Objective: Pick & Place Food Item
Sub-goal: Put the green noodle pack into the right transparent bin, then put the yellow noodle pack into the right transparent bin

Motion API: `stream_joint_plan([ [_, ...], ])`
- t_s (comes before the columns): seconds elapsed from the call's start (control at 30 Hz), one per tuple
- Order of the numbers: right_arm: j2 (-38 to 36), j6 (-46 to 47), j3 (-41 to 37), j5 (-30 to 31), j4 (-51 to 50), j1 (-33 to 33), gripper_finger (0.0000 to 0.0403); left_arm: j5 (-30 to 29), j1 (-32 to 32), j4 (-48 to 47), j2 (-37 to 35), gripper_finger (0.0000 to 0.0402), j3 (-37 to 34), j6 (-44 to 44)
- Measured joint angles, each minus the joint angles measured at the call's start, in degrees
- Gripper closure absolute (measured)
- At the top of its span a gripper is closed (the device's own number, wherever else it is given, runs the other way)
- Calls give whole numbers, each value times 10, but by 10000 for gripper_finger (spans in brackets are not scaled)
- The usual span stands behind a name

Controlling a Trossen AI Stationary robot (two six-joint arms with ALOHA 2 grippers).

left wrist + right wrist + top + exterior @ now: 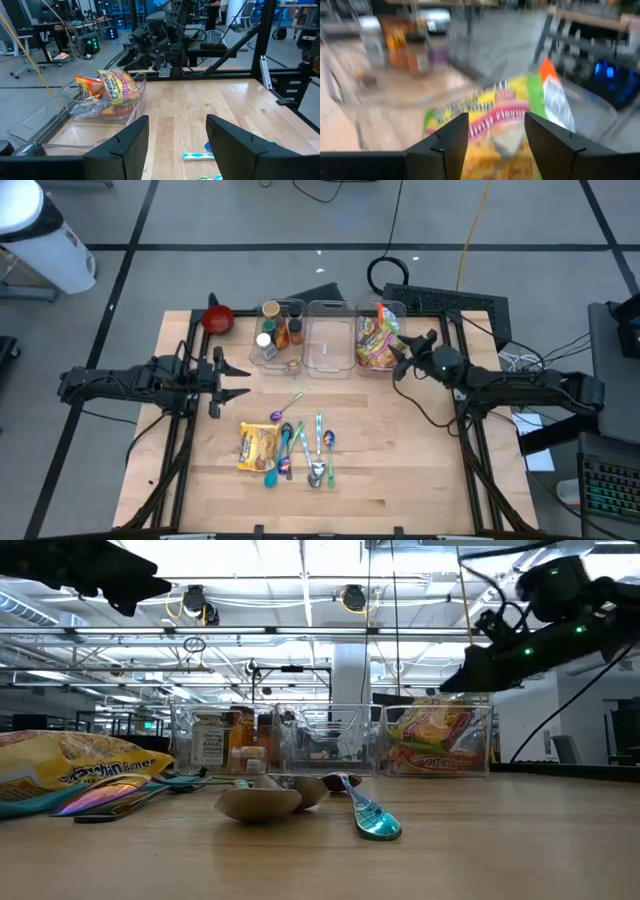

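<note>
A yellow noodle packet (258,446) lies flat on the table at the near left; it also shows in the low view (75,768). More bright food packets (376,340) lie in the right clear bin (392,310) and show in the right wrist view (495,115). My right gripper (400,358) is open, just above the right bin's near right side, fingers pointing at the packets (435,740). My left gripper (243,382) is open and empty above the table's left part, pointing toward the right edge.
A middle clear bin (328,340) stands empty, and a left bin (278,335) holds bottles and jars. A red bowl (218,318) sits at the far left. Several coloured spoons (305,448) lie beside the yellow packet. Bare wood lies at the near right.
</note>
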Motion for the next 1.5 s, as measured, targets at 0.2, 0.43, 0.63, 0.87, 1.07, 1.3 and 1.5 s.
stream_joint_plan([
  [0.2,54,39,61,1,-133,-6,246,0,0,8,0,194,0,0],
  [0.43,138,43,85,2,-129,-17,272,0,0,8,3,194,0,0],
  [0.63,163,39,98,-1,-133,-30,285,0,0,7,2,194,0,0],
  [0.87,103,-2,107,-1,-138,-14,282,0,0,13,2,194,0,-12],
  [1.07,43,5,107,-2,-124,24,271,0,0,13,11,194,0,-55],
  [1.3,4,-28,107,-2,-69,97,264,14,-1,12,73,194,0,-171],
  [1.5,0,-53,108,-2,-18,139,267,123,-1,11,149,194,0,-195],
])
